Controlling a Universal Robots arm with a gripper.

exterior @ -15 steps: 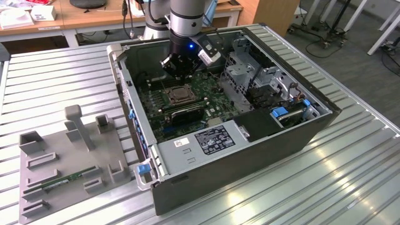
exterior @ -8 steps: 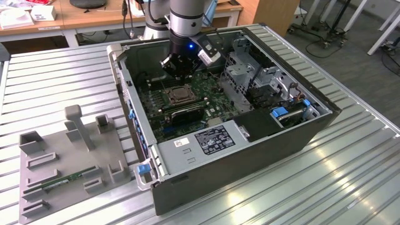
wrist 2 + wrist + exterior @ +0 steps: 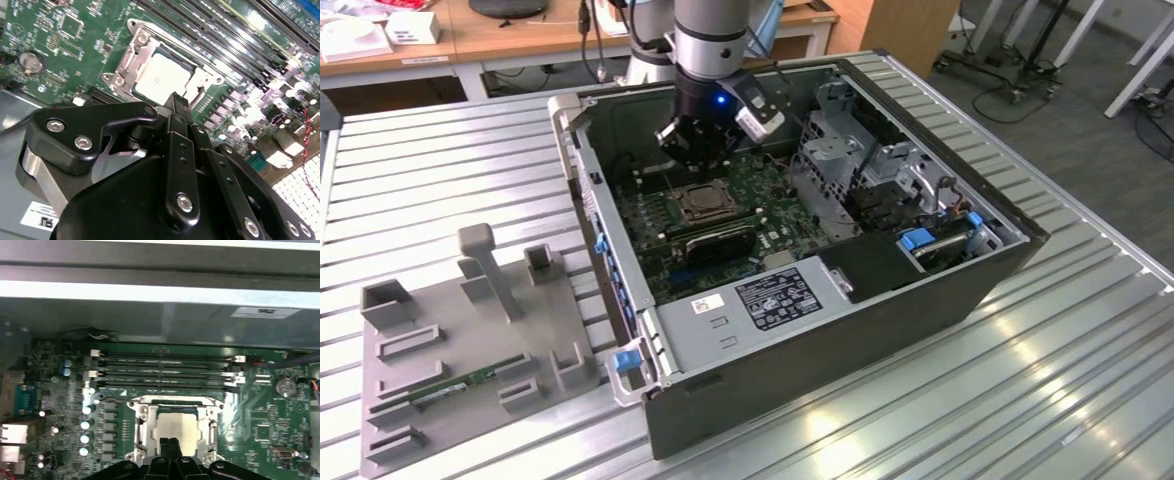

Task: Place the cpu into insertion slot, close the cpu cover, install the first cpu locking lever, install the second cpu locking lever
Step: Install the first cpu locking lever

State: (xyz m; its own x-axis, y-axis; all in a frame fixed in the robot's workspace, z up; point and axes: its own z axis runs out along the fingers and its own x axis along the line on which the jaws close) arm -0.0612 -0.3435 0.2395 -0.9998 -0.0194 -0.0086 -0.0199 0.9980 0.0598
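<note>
The cpu [image 3: 162,79] lies flat in the insertion slot [image 3: 698,205] on the green board inside the open computer case [image 3: 854,330]. Its pale metal face [image 3: 176,426] shows through the window of the cpu cover [image 3: 145,424], whose silver frame [image 3: 129,59] lies down around the chip. My gripper [image 3: 170,441] hovers just above one edge of the socket. Its two black fingers are pressed together with nothing between them, and the tips [image 3: 176,100] point at the chip's near edge. In the exterior view the gripper [image 3: 696,160] hangs inside the case, just behind the socket.
Long black memory slots [image 3: 165,372] run beside the socket. A perforated drive cage [image 3: 847,150] crowds the case at the exterior view's right, and the power supply lies along the near side. A grey fixture tray [image 3: 454,330] holding a memory stick sits on the slatted table, left of the case.
</note>
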